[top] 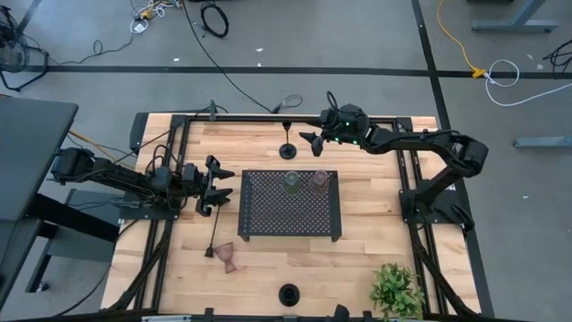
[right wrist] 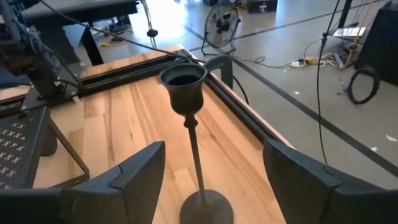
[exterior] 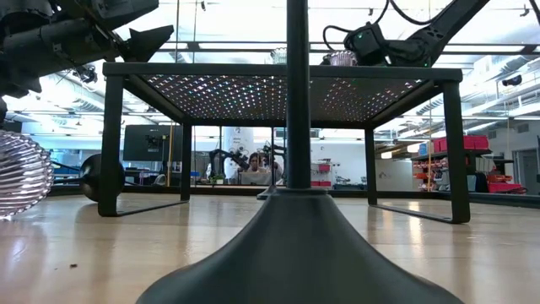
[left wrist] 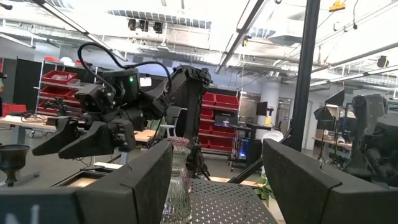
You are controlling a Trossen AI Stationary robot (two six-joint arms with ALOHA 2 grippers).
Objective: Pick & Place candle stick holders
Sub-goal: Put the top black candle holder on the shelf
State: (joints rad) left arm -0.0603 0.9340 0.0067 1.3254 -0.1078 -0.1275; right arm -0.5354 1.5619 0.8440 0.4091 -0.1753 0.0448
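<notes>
from above, the large black perforated rectangular tray [top: 289, 204] stands mid-way on the pale wooden table [top: 357, 259], with a pale green hourglass glass holder [top: 292, 182] and a pinkish-brown hourglass glass holder [top: 319, 181] side by side along its far edge. the right gripper [top: 310, 141] hangs beside an upright black thin-stemmed holder [top: 288, 145] near the table's far edge, jaws apart, not touching it. the left gripper [top: 223, 186] sits just left of the tray, jaws apart and empty. a second black holder [top: 214, 241] lies tipped on the near left, next to another pinkish-brown glass holder [top: 229, 256]; a third black round-based holder [top: 289, 293] stands at the near edge, and a small leafy green plant [top: 395, 290] occupies the near right corner. at table height, that near black holder [exterior: 291, 228] fills the foreground, the tray [exterior: 283, 84] rises on legs behind it, and ribbed glass [exterior: 21, 175] shows at the left edge. the left wrist view looks past spread jaws at glass [left wrist: 178, 183] on the tray and the right gripper [left wrist: 68, 140] beyond. the right wrist view shows the upright black holder [right wrist: 189, 118] between its own open jaws, clear of both.
</notes>
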